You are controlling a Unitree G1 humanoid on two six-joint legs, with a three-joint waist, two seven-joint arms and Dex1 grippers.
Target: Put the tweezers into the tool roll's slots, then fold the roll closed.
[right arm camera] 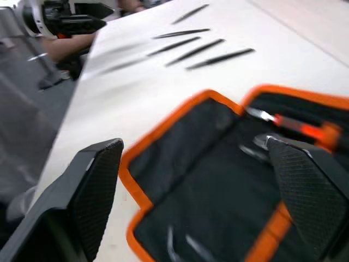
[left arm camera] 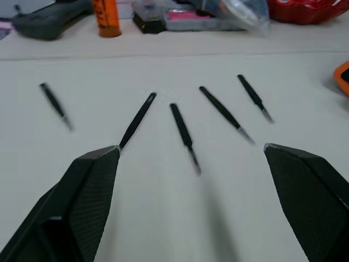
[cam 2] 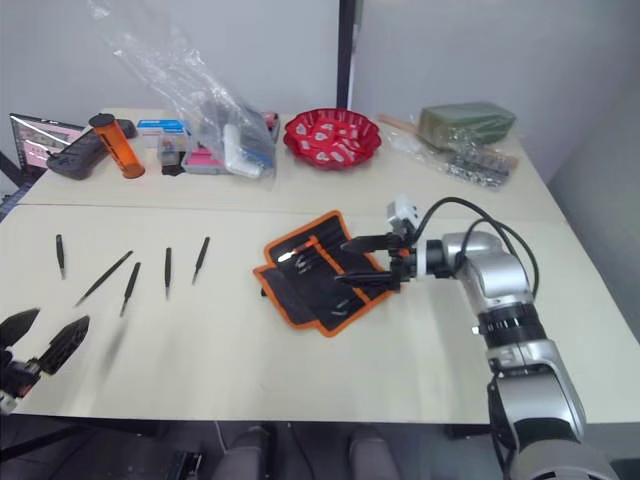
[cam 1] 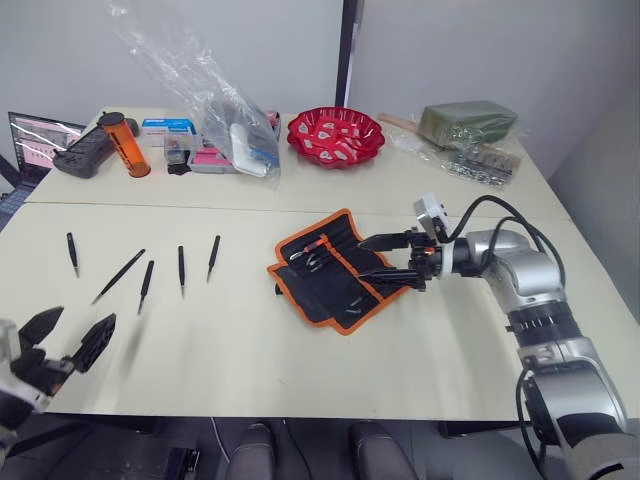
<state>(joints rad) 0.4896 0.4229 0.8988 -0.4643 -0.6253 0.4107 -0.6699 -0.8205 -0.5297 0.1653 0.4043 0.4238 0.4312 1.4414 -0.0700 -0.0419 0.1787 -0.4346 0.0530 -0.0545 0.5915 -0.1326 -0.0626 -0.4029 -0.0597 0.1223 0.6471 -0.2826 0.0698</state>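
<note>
Several slim black tweezers lie spread in a row on the left part of the table, also seen ahead in the left wrist view. The tool roll lies open at the table's middle, black with orange binding, with an orange-handled tool in its slots. My right gripper hovers open over the roll's right half, nothing between its fingers. My left gripper stands open at the table's near left edge, a short way in front of the tweezers and empty.
Along the back of the table stand a red bowl, a clear plastic bag of items, an orange bottle, a black device and a green pack. A seam runs between the two tabletops.
</note>
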